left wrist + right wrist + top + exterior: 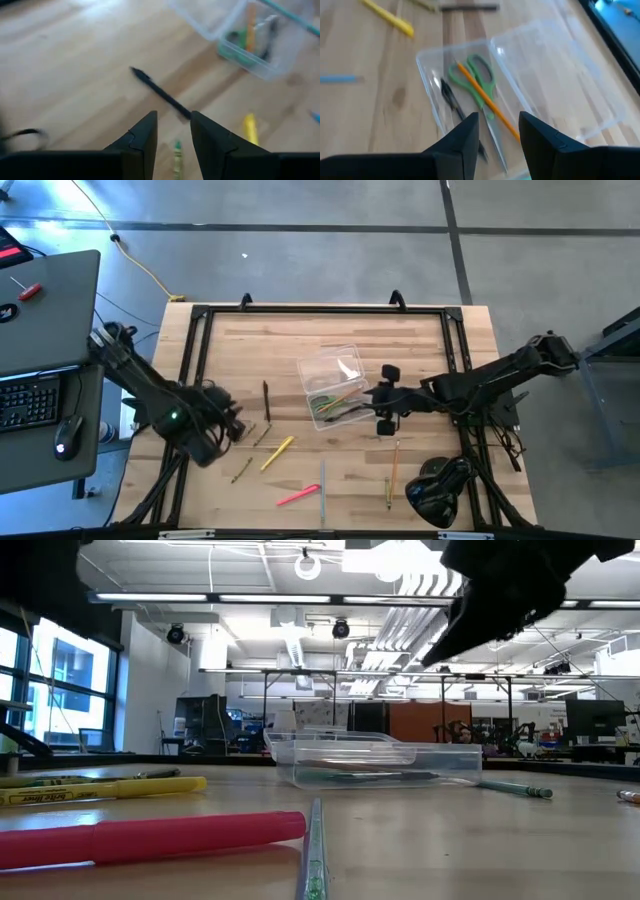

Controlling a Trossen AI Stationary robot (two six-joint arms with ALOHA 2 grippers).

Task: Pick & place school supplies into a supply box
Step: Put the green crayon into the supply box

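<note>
You are seeing scissors [479,80] and an orange pencil [487,102] lying in the supply box [335,370]. The yellow pen [277,452] and pink pen [298,496] are waiting beside the box, with both the left gripper [173,137] and right gripper [499,131] spread, empty.

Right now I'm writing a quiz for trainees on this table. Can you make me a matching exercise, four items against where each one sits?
Items:
1. scissors
2. pink marker
3. yellow marker
4. right gripper

Places:
A. beside the clear box
B. on the table near its front edge
C. inside the clear box
D. on the table between the left gripper and the clear box

Pairs: 1-C, 2-B, 3-D, 4-A
</note>
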